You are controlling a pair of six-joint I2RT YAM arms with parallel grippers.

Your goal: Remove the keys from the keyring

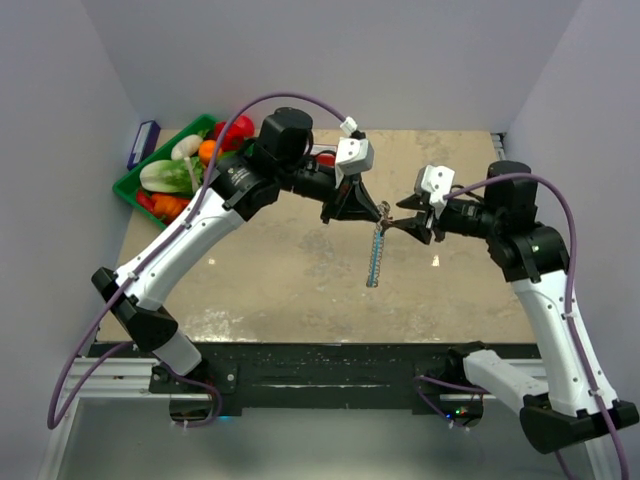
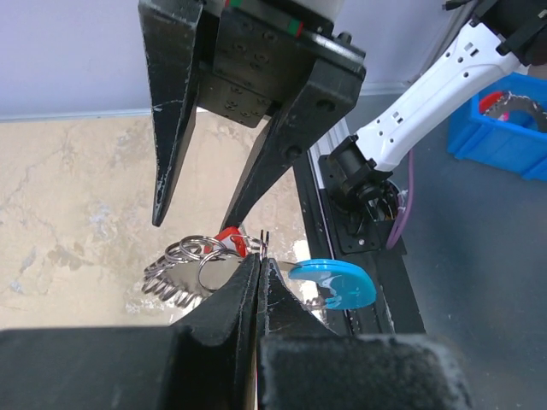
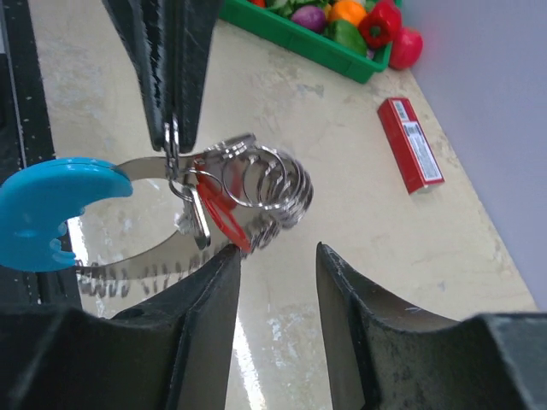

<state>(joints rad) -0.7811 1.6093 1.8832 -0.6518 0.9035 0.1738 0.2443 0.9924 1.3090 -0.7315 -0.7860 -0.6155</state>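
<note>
Right wrist view shows your left gripper [image 3: 171,120] clenched on the keyring [image 3: 145,166], holding it aloft over the middle of the table [image 1: 300,290] so the keys [image 3: 269,192] dangle free (the blue tag [image 3: 43,209] hangs alongside). Your right gripper [image 3: 278,252] is released, its jaws apart just beneath the bunched keys and the red-headed key [image 3: 218,209]. It grips nothing and is probably lined up to pinch one key and work it off.

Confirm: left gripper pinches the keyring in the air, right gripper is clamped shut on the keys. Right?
No. The right gripper is open, jaws apart beside the keys, per the right wrist view. The left gripper does pinch the keyring in the air.
</note>
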